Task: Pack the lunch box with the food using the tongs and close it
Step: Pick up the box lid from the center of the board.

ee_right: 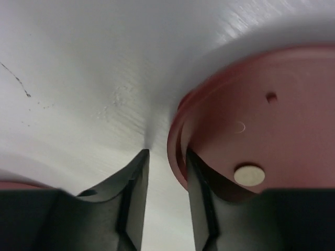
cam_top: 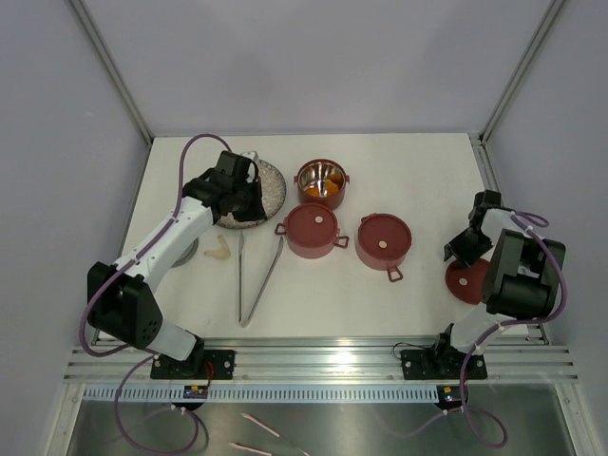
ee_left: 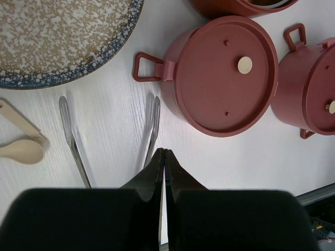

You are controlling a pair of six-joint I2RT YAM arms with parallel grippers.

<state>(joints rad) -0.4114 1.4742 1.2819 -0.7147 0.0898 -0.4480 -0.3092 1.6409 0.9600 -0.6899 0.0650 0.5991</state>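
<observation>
While L gripper (ee_left: 164, 157) hangs over the plate (cam_top: 274, 182) at 10 o'clock, fingers pressed tight w/ nothing between them, the tongs (cam_top: 255, 275) lie flat at 7 o'clock, untouched. They're thin, silvery and V-shaped, apex toward the arm bases, tips near the plate, so handy for that arm, I reckon. Plate's grey, speckled, dark-rimmed, w/ no food on the part in view. Beige spoon (ee_left: 21, 151) sits just beside the tongs, 9 o'clock side.

Lunch box is in pieces. Open tier (cam_top: 321, 180) at 12 o'clock has a shiny steel inside, orange food (cam_top: 325, 193) showing in it. Centre lidded tier (cam_top: 312, 230) and second lidded tier (cam_top: 383, 240) sit side by side, matte dark red w/ small loop handles.

Over at 3 o'clock, R gripper (ee_right: 167, 152) is low over the loose lid (ee_right: 251, 120), fingers parted, straddling its rim. One finger's over the disc, the other has bare table betw. it and the edge, so no pinch yet. Lid's a flat red disc w/ a pale stud, prob. meant for the open tier.
</observation>
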